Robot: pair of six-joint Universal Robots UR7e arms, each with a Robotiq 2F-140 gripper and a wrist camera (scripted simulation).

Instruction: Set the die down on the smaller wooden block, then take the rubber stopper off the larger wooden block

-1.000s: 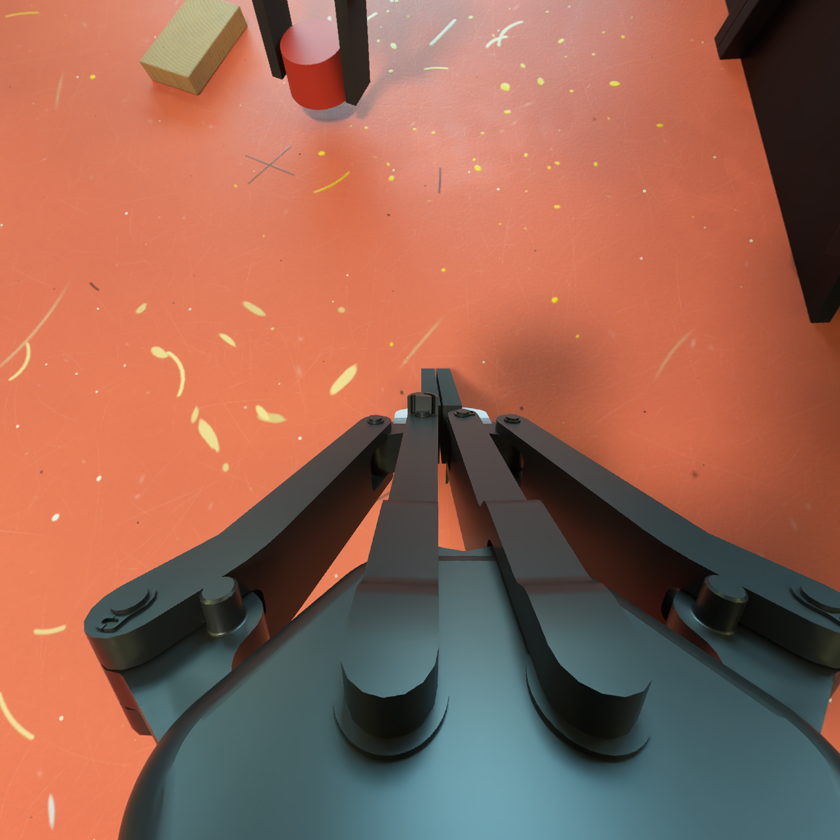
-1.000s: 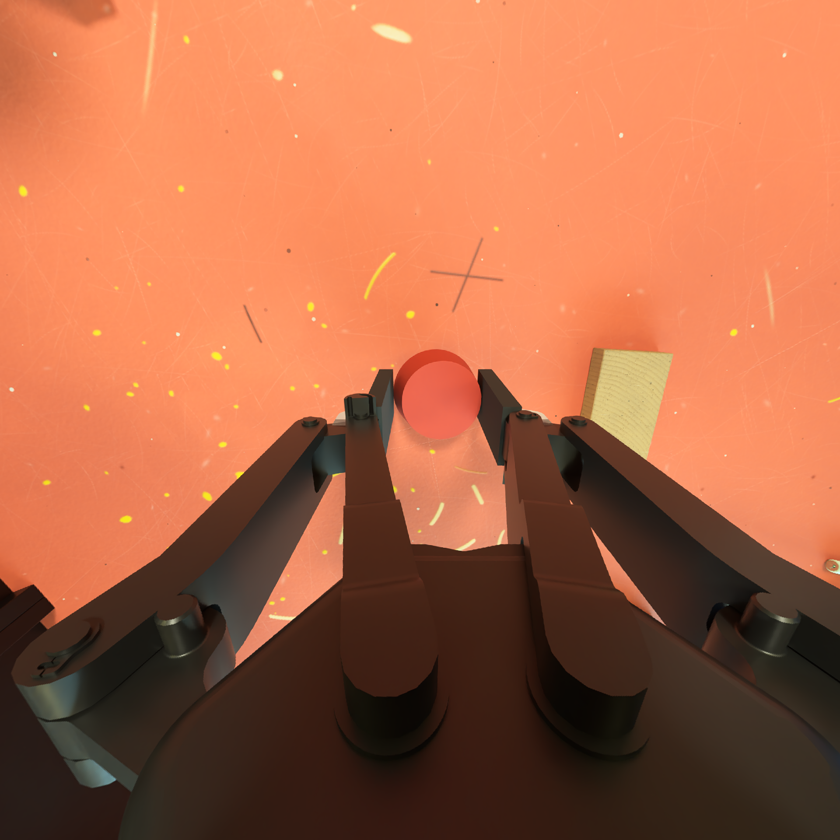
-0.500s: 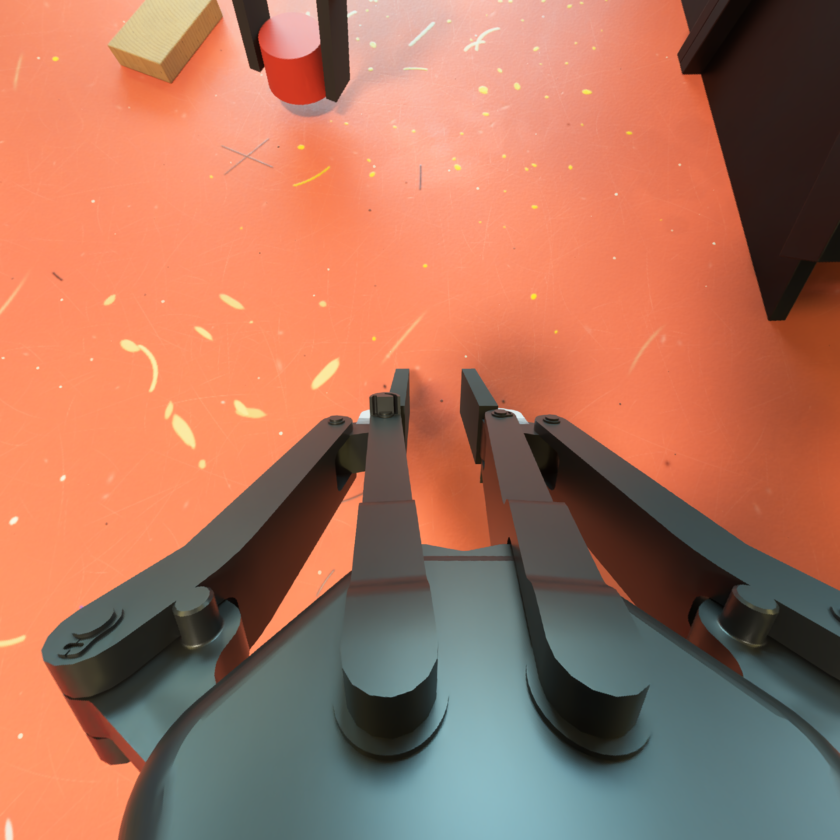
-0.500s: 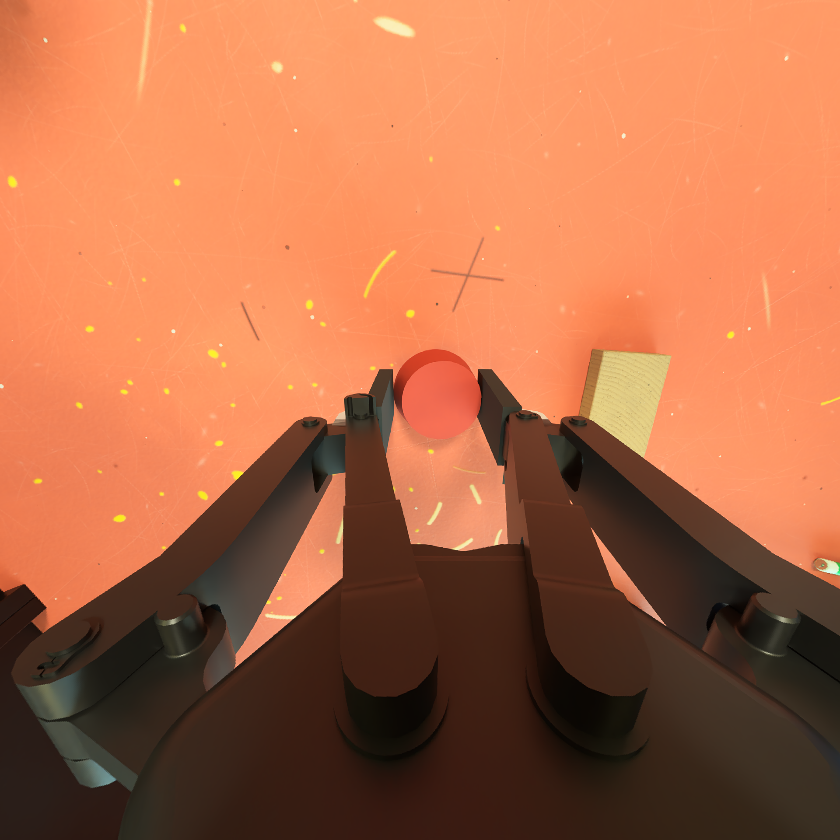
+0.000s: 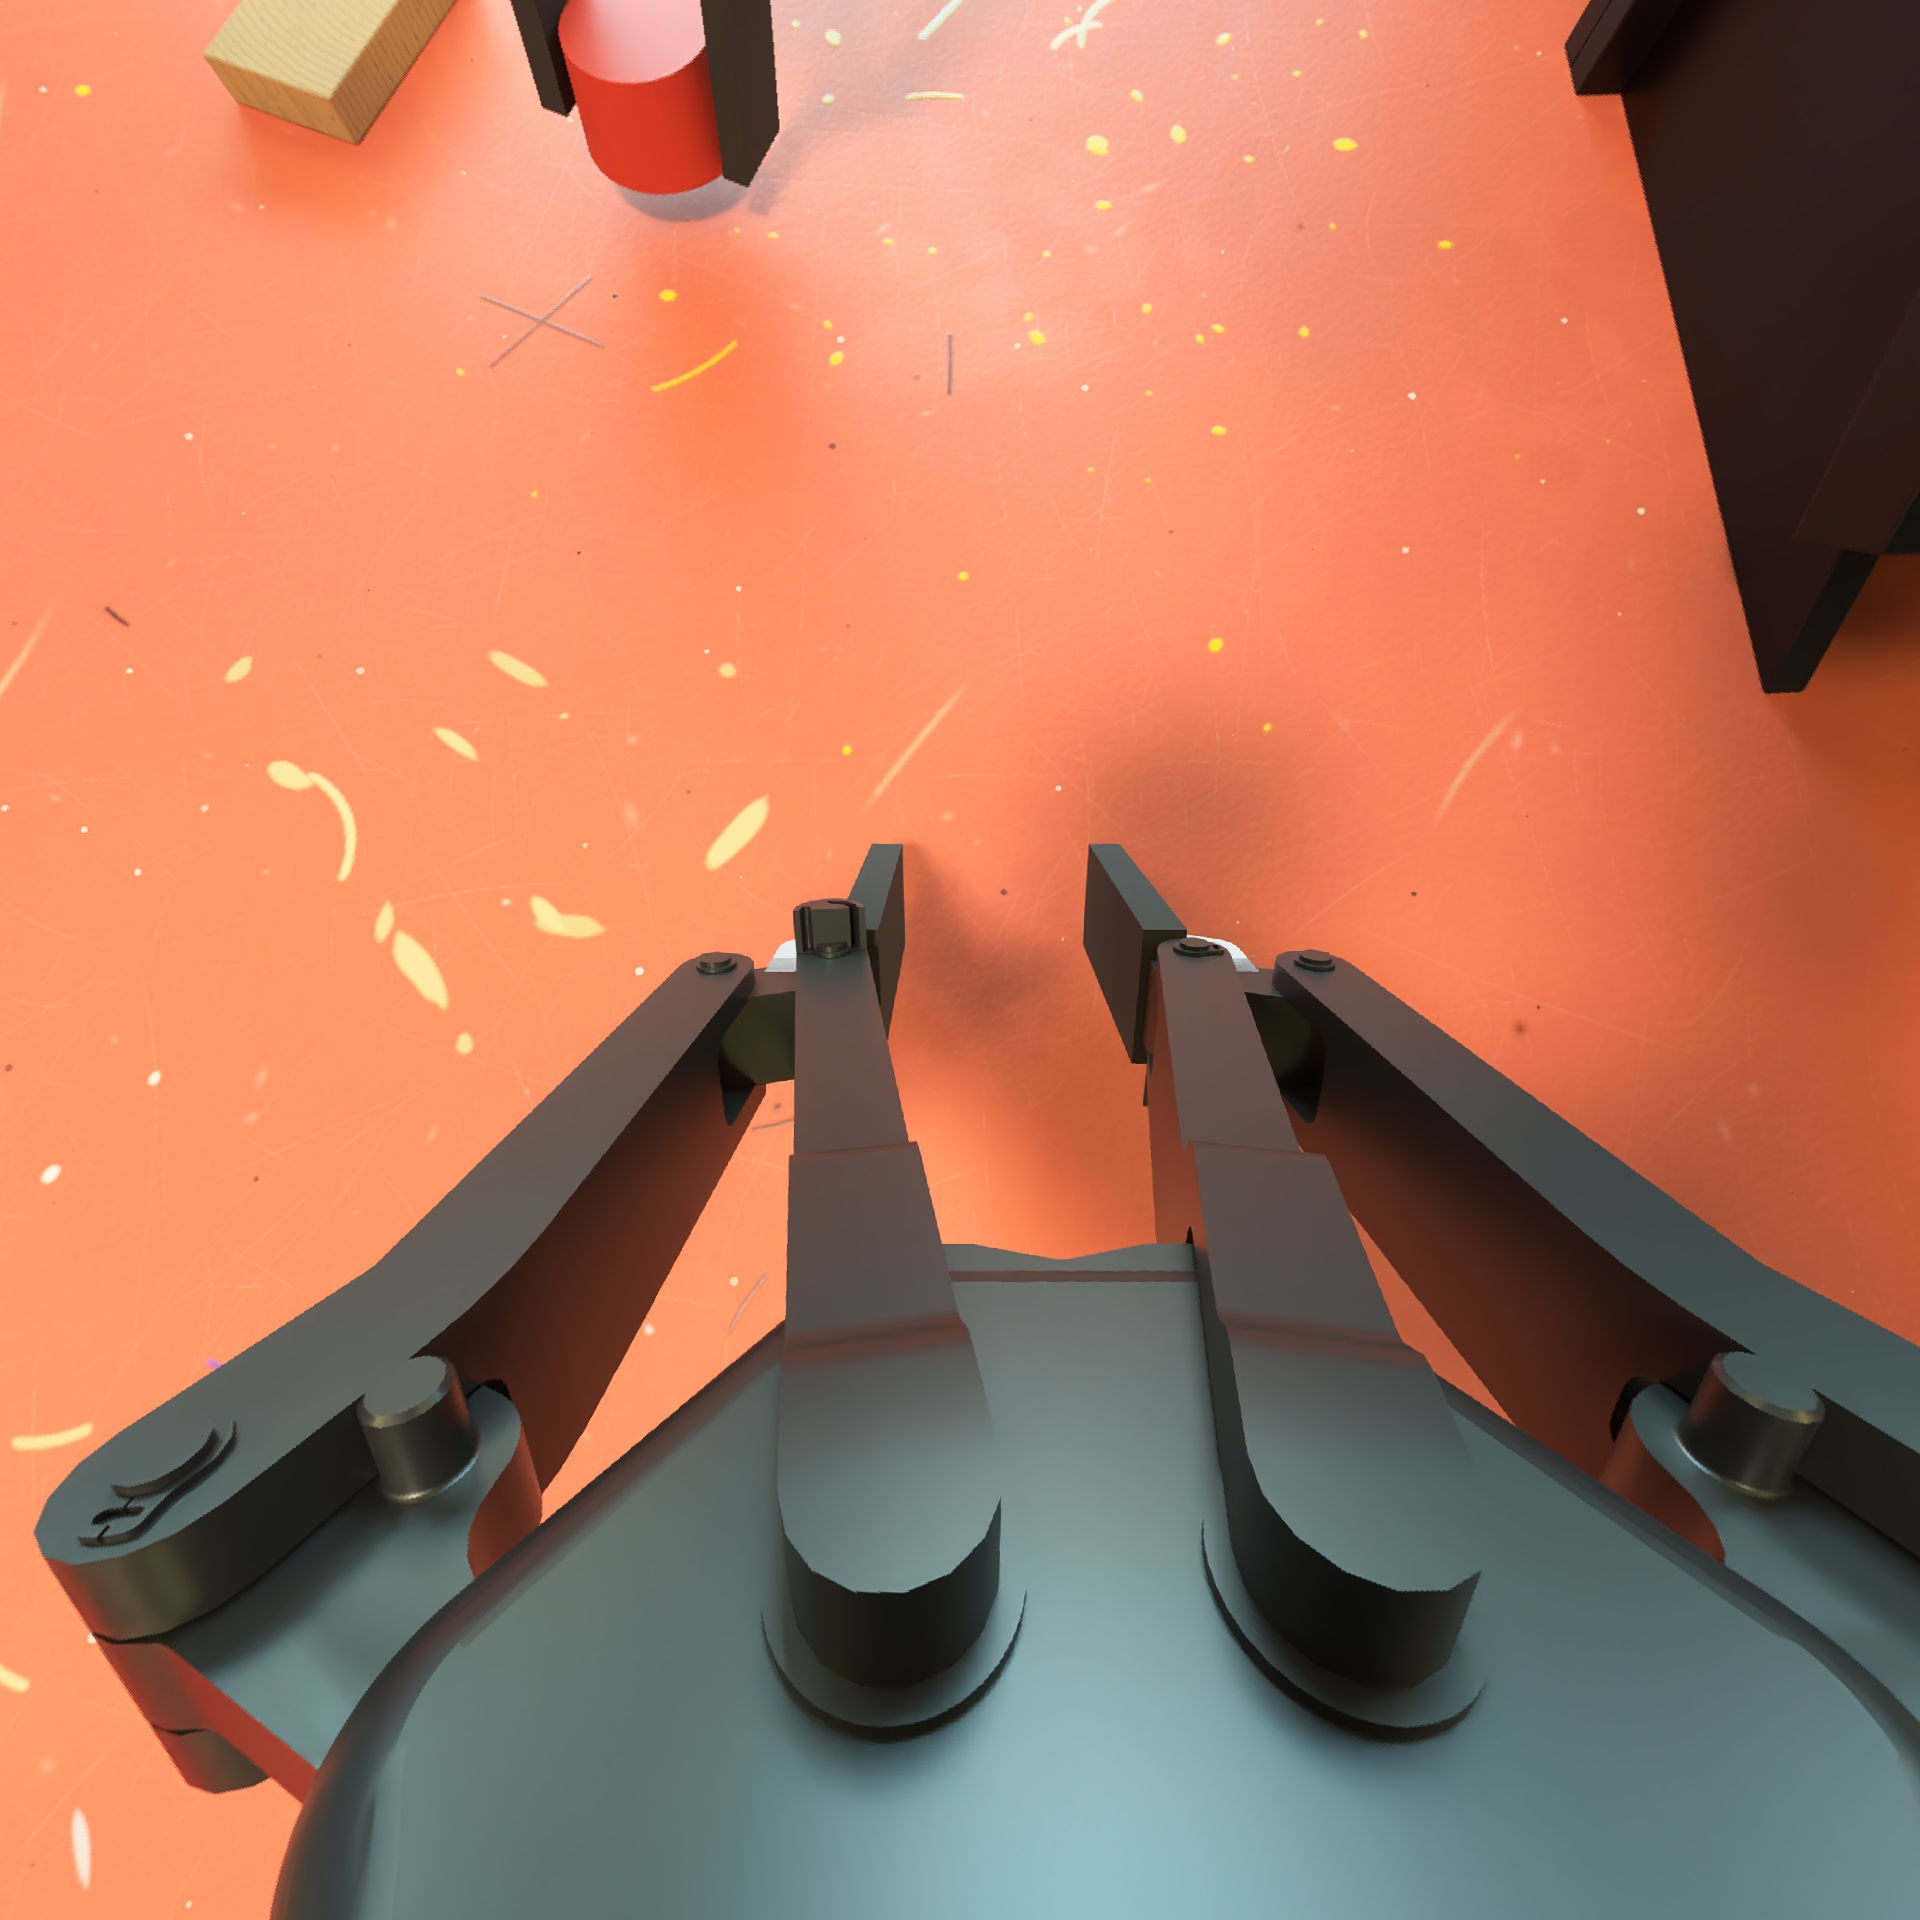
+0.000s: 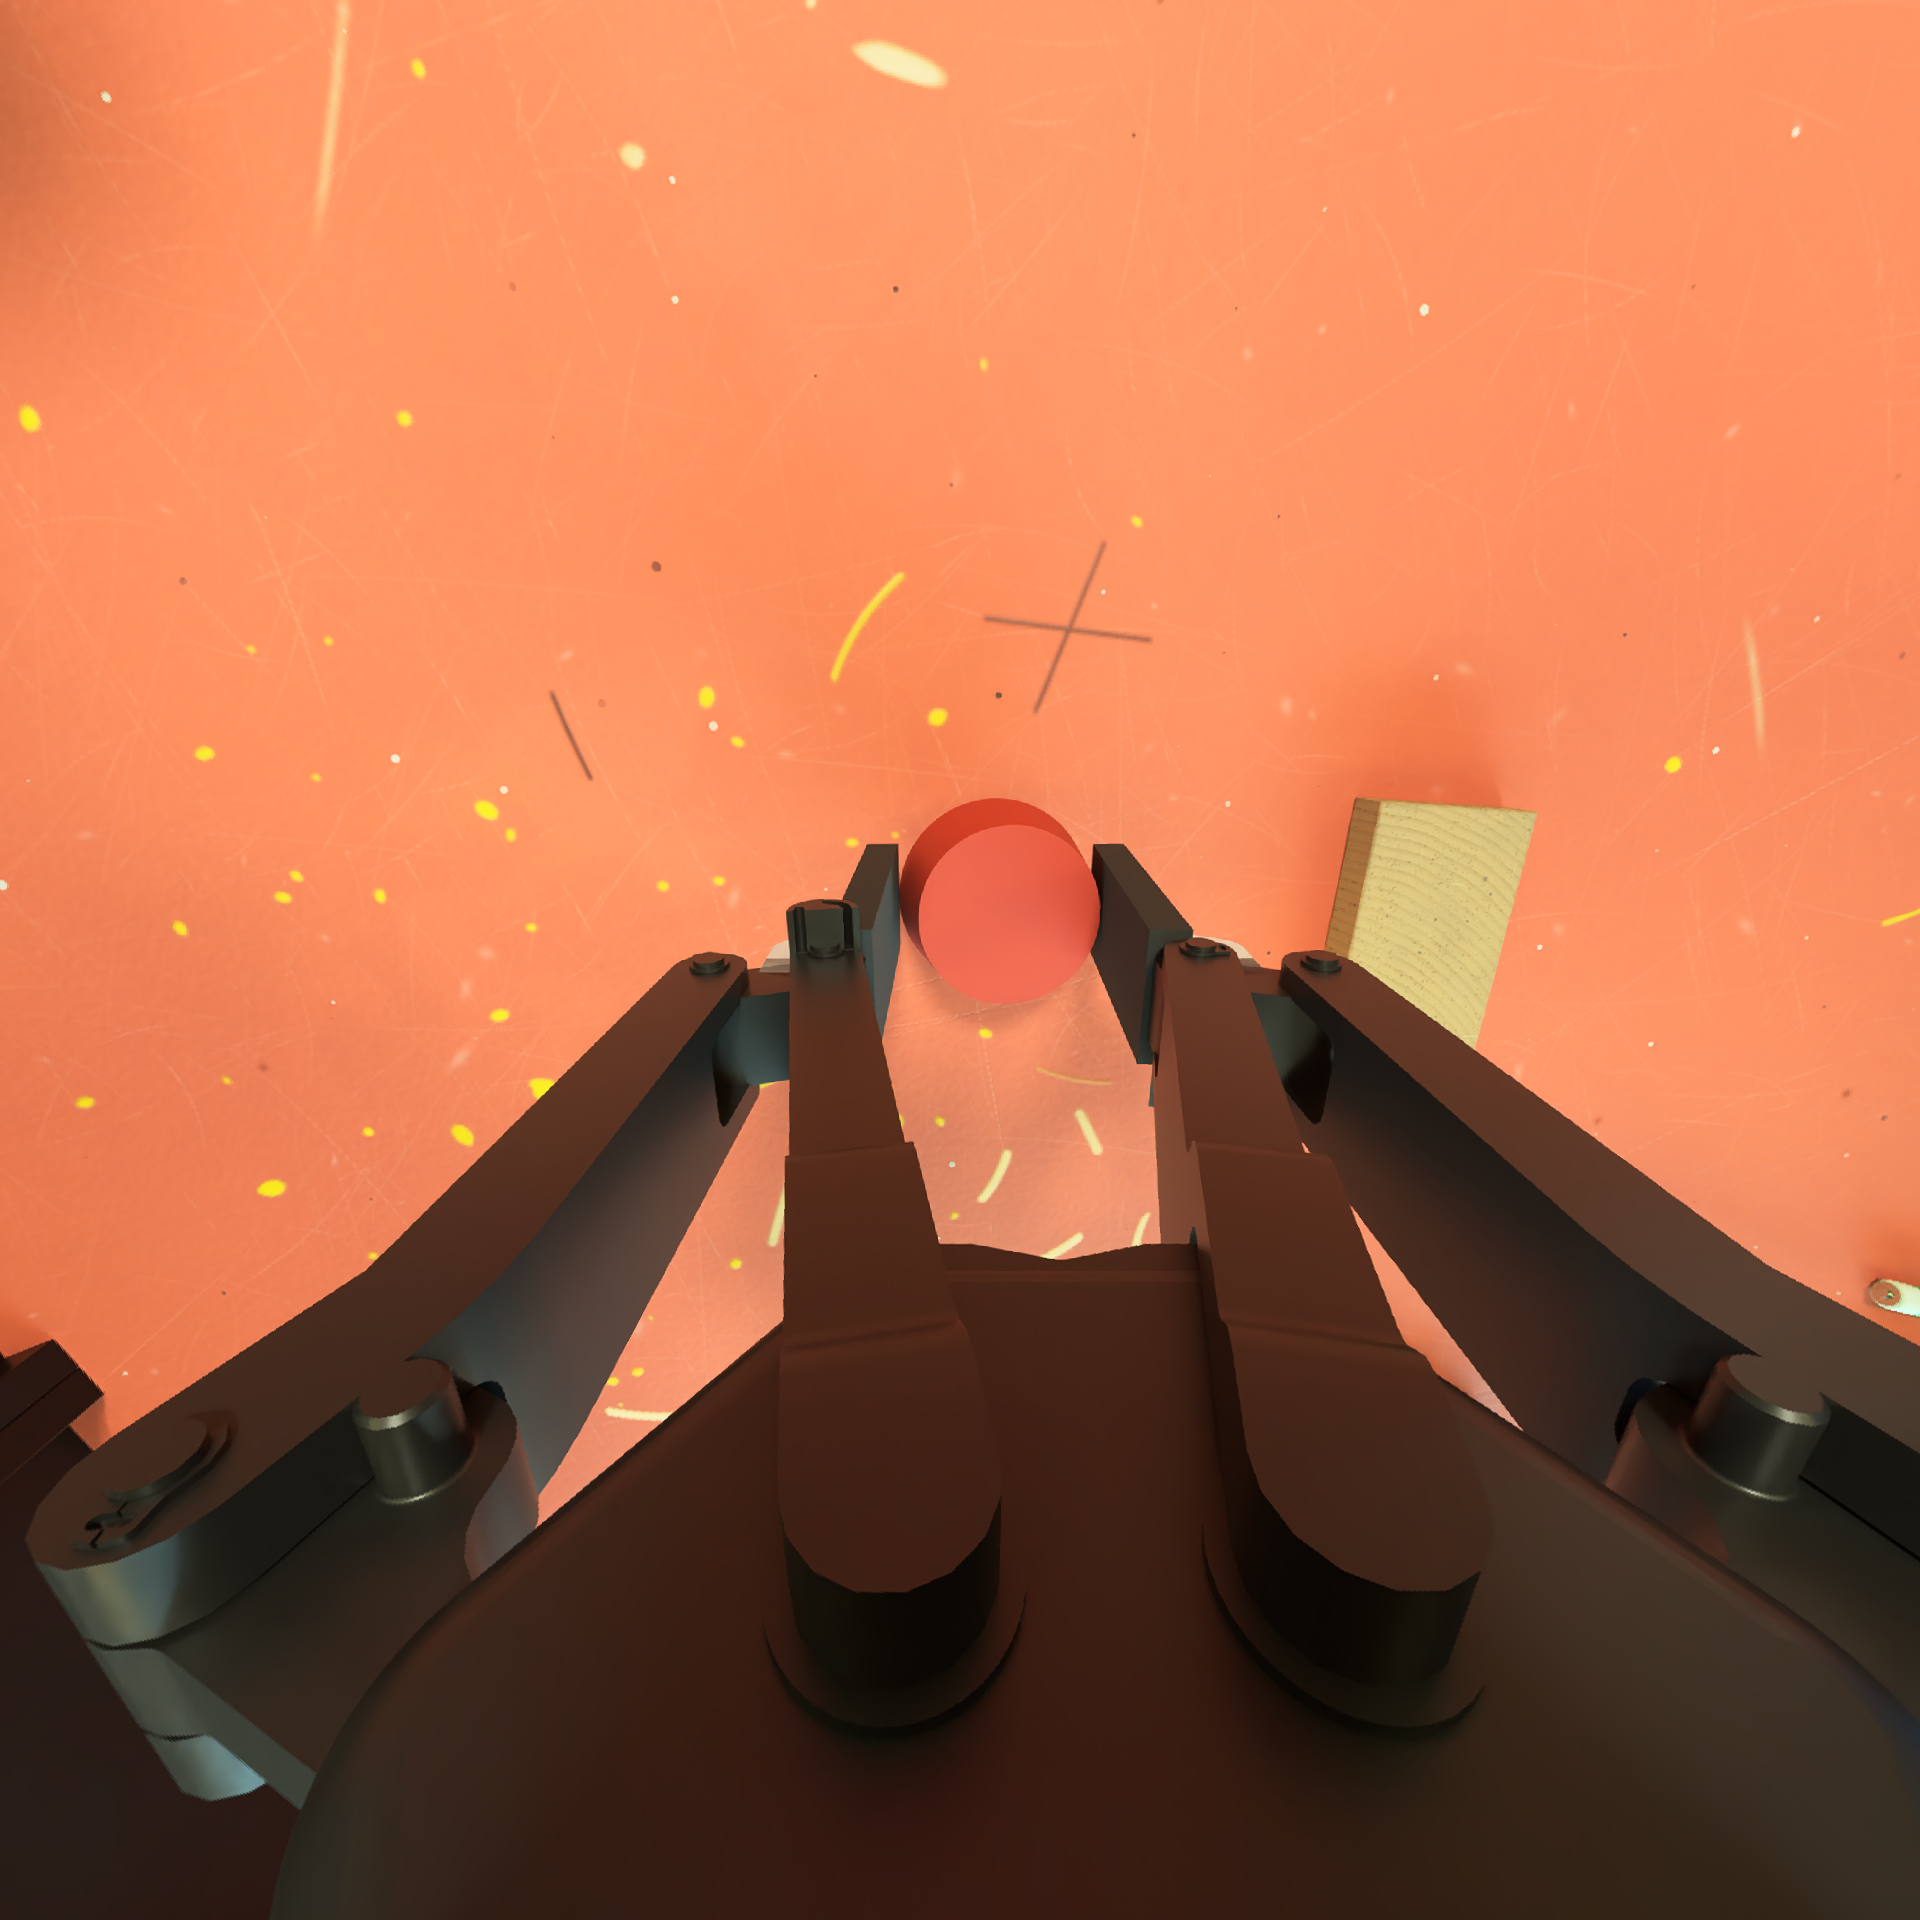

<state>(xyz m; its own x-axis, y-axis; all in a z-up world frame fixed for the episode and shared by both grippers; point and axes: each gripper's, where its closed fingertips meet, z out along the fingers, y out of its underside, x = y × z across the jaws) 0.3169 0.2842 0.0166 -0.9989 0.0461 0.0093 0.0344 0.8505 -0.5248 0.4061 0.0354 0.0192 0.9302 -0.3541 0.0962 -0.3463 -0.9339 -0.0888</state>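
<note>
My right gripper (image 6: 994,883) is shut on the red rubber stopper (image 6: 1003,914), a short cylinder held upright close over the orange table. It also shows at the top of the left wrist view (image 5: 649,114), between two dark fingers (image 5: 743,94). A pale wooden block (image 6: 1429,914) lies flat on the table just right of the stopper, with nothing on it; in the left wrist view it (image 5: 322,57) sits at the top left. My left gripper (image 5: 992,883) is open and empty above bare table. No die is in view.
A dark boxy structure (image 5: 1787,312) stands at the right of the left wrist view. A dark edge (image 6: 42,1392) shows at the lower left of the right wrist view. A small white object (image 6: 1896,1297) peeks in at its right edge. The orange table (image 5: 1143,520) is speckled.
My left gripper has gone from shut to open, with nothing in it, and its view has shifted slightly. My right gripper still holds the stopper in about the same place.
</note>
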